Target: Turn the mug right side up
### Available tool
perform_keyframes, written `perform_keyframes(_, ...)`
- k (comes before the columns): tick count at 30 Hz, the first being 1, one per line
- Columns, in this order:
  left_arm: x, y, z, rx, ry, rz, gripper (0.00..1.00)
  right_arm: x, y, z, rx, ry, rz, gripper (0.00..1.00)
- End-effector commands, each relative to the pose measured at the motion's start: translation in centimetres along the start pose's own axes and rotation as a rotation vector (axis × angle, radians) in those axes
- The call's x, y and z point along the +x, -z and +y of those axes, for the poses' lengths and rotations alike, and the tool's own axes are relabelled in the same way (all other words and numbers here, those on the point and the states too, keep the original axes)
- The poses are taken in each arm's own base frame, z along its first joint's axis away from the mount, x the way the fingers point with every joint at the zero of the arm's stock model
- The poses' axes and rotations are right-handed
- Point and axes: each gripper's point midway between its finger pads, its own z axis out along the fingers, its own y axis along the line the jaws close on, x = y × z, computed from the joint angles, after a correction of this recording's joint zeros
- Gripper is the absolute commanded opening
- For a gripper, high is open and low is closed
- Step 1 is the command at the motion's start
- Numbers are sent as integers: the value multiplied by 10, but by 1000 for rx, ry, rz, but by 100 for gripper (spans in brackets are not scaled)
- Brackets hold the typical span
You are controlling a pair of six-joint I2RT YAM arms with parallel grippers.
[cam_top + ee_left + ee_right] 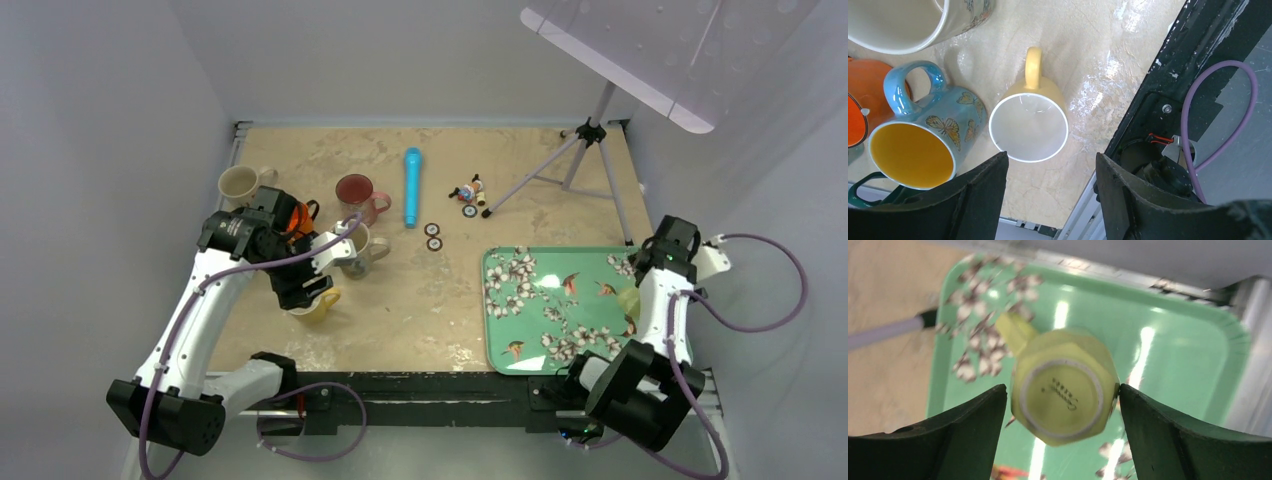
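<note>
The left arm reached forward from its base and bent rightward at the wrist. The left gripper pointed down, fingers wide apart with nothing between them. The right arm stood folded close above its base. The right gripper aimed down at a clear tilt, fingers spread either side of a mug; whether they pressed on it, I could not tell.

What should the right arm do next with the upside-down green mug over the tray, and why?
Probably make sure the right fingers are open and clear of the green mug: it is between them over the tray, and whether they press on it I can't tell, but if they do, a release must precede any new grip.
</note>
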Motion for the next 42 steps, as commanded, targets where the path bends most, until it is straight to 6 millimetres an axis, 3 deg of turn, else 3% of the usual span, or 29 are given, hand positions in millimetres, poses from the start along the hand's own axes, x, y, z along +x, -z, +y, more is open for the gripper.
perform_keyframes(1,-7,5,6,-25,-13,-19,68,41,26,51,-235,69,149,85)
perform_keyframes(7,-9,5,4,-16,-8,-32,69,64,62,77,-396,229,218,84)
perform_keyframes(10,-10,4,5,-14,-6,-33,69,62,71,68,-375,301,224,85)
perform_keyframes(12,-11,4,4,-11,-5,-38,69,40,78,61,-333,294,157,87)
perform_keyframes(17,-10,2,4,-7,-15,-33,69,-36,90,59,-265,203,-56,96)
perform_keyframes(19,-8,1,4,-12,-20,-26,69,-47,75,55,-221,198,-42,96)
perform_keyframes(22,-5,1,3,-15,-26,-17,69,-59,38,42,-136,188,-41,94)
perform_keyframes(24,-4,1,2,-14,-24,-15,69,-59,21,44,-121,206,-36,93)
perform_keyframes(27,-4,1,0,-10,-16,-14,69,-48,4,68,-190,239,23,92)
perform_keyframes(32,-6,5,0,-14,-12,-19,69,-40,-23,83,-174,262,70,85)
perform_keyframes(38,-8,11,2,-27,-10,-22,69,-13,-46,82,-153,307,155,64)
perform_keyframes(42,-10,12,2,-28,-9,-30,68,4,-56,80,-153,338,208,62)
